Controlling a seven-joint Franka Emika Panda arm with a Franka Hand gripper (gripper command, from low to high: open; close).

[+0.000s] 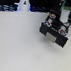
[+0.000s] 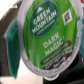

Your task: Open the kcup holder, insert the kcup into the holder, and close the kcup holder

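The kcup point(image 2: 47, 35) fills the wrist view, its green lid reading "Green Mountain Dark Magic" facing the camera, and it appears held in my gripper. In the exterior view my gripper point(image 1: 59, 22) hangs at the upper right, directly over the kcup holder point(image 1: 54, 34). The holder is a black box with pale handle marks on its front. The kcup is too small to make out in that view. Whether a drawer of the holder stands open is too blurred to tell.
A white bottle-like object point(image 1: 23, 1) with a dark mark stands at the back, toward the exterior view's left. The white table point(image 1: 21, 51) spreads in front of the holder. A teal shape point(image 2: 10, 52) shows beside the pod in the wrist view.
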